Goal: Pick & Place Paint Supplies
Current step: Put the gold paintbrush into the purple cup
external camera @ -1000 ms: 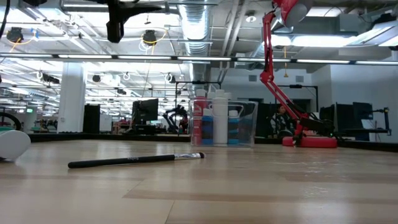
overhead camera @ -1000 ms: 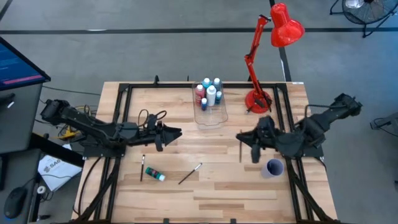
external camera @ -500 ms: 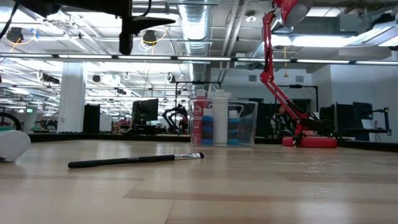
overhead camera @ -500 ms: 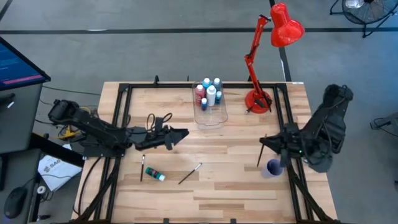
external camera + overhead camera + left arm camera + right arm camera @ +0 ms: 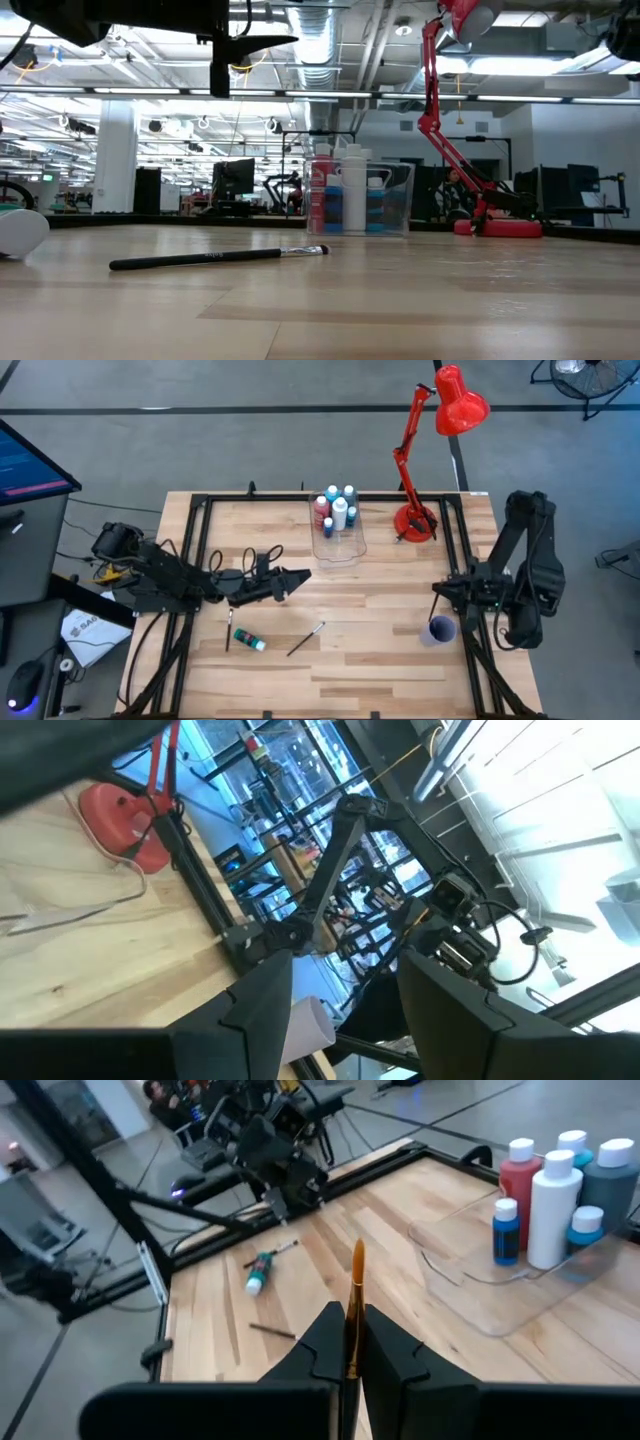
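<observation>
From high above, my right pincer (image 5: 440,592) hangs just over the purple cup (image 5: 439,630) near the right edge of the wooden table (image 5: 380,660). My left pincer (image 5: 300,576) floats over the left middle of the table, below the clear box (image 5: 340,547). The paint bottles (image 5: 336,510) stand at the back of that box. A small blue-green tube (image 5: 247,640) and a short brush (image 5: 229,630) lie near the front left, and another brush (image 5: 306,639) lies slanted just beside them. From table height, that brush (image 5: 215,257) lies flat in front, the box of bottles (image 5: 355,195) stands behind it, and the red lamp (image 5: 470,120) is to the side. Through my left wrist camera, my left fingers (image 5: 255,1010) stand apart with nothing between them. Through my right wrist camera, my right fingers (image 5: 320,1345) are pressed together on a thin brush with an orange tip (image 5: 355,1305), which sticks straight out.
</observation>
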